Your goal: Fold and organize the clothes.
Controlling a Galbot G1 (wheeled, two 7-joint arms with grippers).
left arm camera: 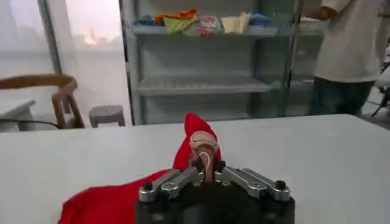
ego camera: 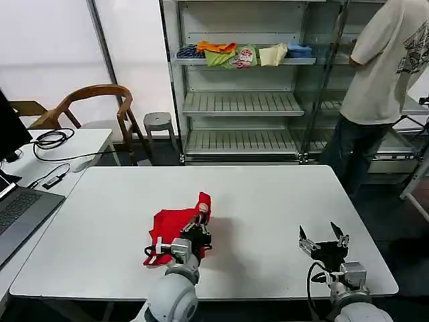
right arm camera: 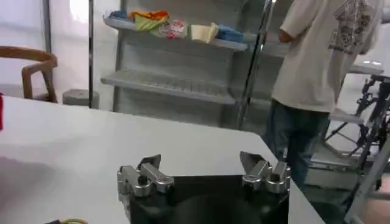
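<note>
My left arm reaches forward low over the white worktop (ego camera: 268, 201). My left gripper (ego camera: 200, 226) has its fingers (left arm camera: 204, 163) pinched together on a raised fold of the red T-shirt (ego camera: 175, 231), which lies crumpled near the worktop's middle. My right gripper (ego camera: 323, 239) hovers by the near right edge, fingers (right arm camera: 148, 164) spread wide, holding nothing.

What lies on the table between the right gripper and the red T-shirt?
Nothing: in the head view the white table is bare between the open right gripper and the red T-shirt, which the left gripper pinches.
</note>
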